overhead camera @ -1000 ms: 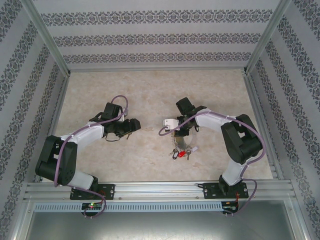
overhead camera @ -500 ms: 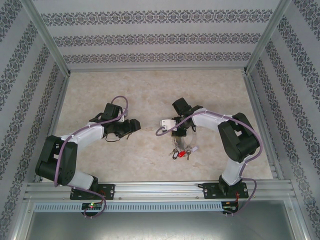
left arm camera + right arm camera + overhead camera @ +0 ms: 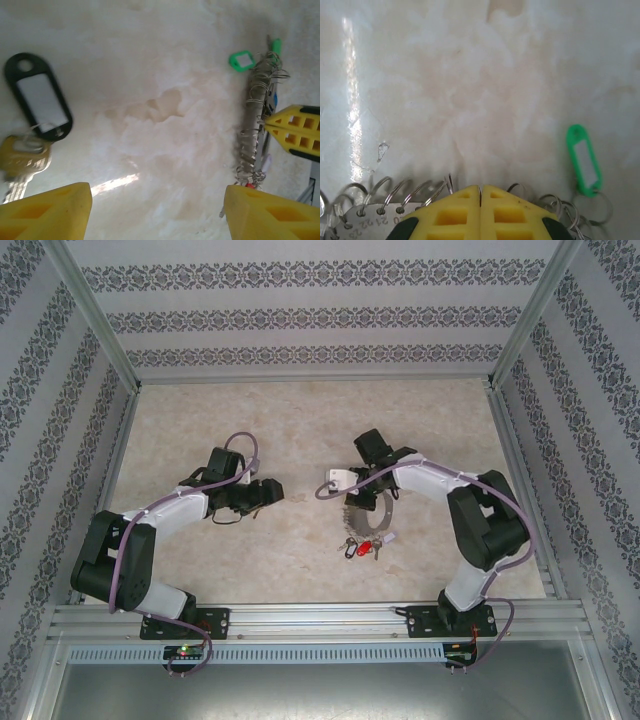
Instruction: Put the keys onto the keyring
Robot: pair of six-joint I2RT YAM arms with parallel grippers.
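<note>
Over on the left, the key [image 3: 21, 164] lies flat on the bench [image 3: 300, 420], brassy in colour, its black oval tag [image 3: 39, 95] stretched out above it in the left wrist view. It sits just by one yellow fingertip [image 3: 47, 210] of the left tool [image 3: 157, 212], outside the gap. That tool has its fingers wide apart, with nothing but bare bench between them.

Moving across, from above the left tool [image 3: 265, 490] points toward the middle of the bench, well apart from the right tool [image 3: 362, 502]. At the right tool's fingers is the keyring [image 3: 365, 525], its red tag [image 3: 363, 547] on the near side.

From the left wrist, the keyring [image 3: 257, 115] stands edge-on, with a green tag [image 3: 241, 60] just beyond it. The right tool [image 3: 480, 200] has its fingers pressed together, clamped on the keyring [image 3: 375, 210] at a numbered metal strip, wire loops fanning out to either side.
</note>
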